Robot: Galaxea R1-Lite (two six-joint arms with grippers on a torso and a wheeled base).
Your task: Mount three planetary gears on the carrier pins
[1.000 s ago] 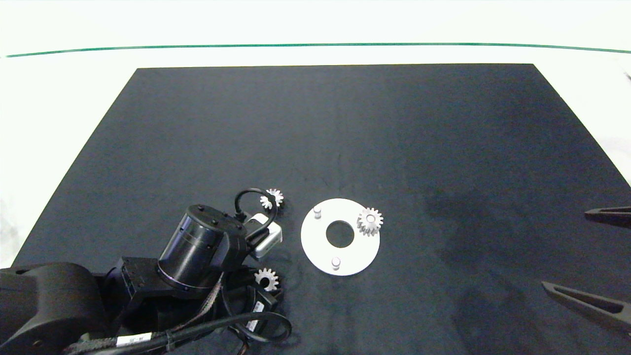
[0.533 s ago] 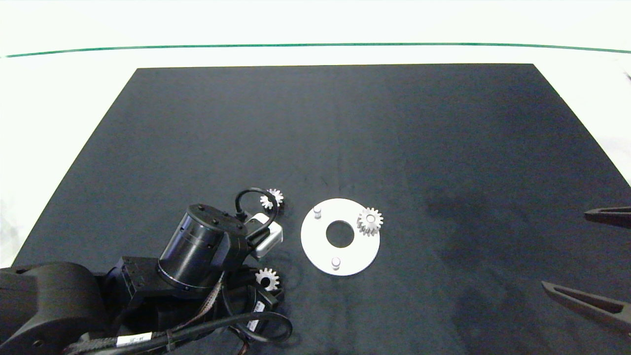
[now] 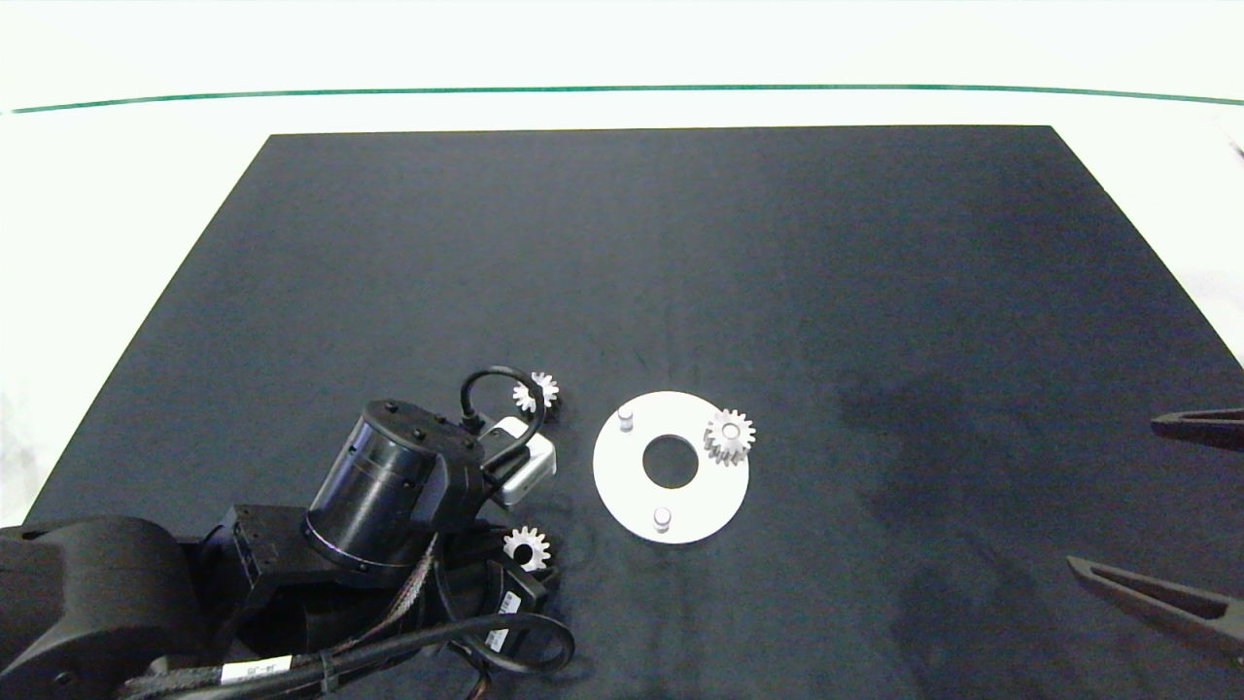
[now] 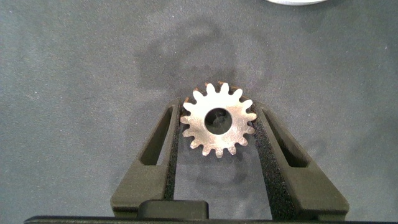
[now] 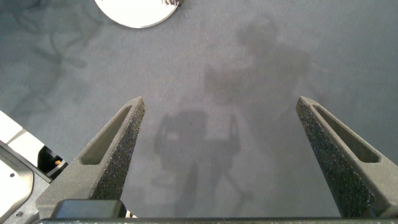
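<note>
One planetary gear lies between the fingers of my left gripper, whose pads press its teeth from both sides just above the black mat; the same gear shows beside my left wrist. A second gear sits on a carrier pin at the right of the white disc. Two bare carrier pins stand on the disc. A third gear lies on the mat left of the disc. My right gripper hangs open at the right edge, holding nothing.
The black mat covers most of the white table. The left arm's body and cables crowd the mat's near left corner. The disc's edge shows far from the right fingers.
My left wrist has barely moved, and the gear between its fingers is in nearly the same place. The right arm, disc and other gears stay still.
</note>
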